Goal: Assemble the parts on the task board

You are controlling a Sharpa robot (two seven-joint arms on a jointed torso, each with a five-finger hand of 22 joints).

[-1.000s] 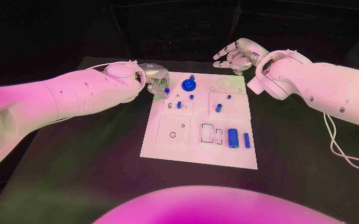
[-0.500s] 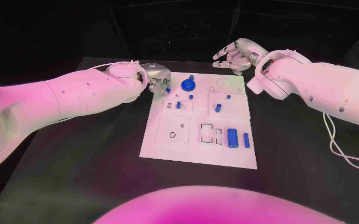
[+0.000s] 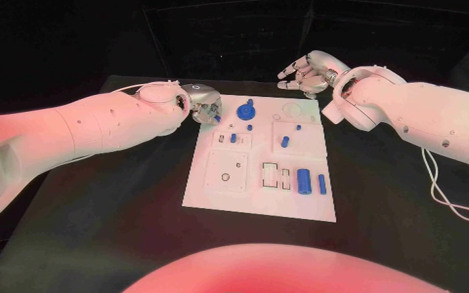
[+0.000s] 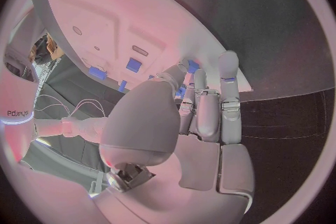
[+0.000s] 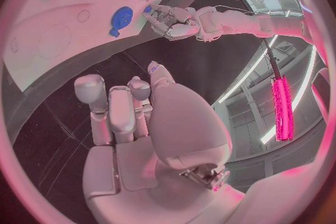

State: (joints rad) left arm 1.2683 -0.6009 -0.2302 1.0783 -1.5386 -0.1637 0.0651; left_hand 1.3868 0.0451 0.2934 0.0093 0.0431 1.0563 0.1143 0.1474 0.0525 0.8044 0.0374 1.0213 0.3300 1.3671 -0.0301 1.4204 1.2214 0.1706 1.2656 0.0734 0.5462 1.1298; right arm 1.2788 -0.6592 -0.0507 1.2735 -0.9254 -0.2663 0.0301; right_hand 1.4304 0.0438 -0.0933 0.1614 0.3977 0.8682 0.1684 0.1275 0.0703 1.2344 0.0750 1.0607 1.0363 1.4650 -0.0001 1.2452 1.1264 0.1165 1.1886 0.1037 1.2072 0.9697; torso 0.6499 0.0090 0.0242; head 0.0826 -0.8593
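While the blue parts (image 3: 304, 180) lie spread across the white task board (image 3: 260, 205) mid-desk, the left hand (image 3: 203, 108) hovers at its far-left corner, whether pinching anything I cannot tell; the right hand (image 3: 306, 74), loosely curled and empty, waits beyond the far edge.

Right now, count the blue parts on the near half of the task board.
2. A thick blue cylinder lies near the task board's right edge, and a thin blue rod lies just right of it. Nothing covers that half, so none seems hidden.
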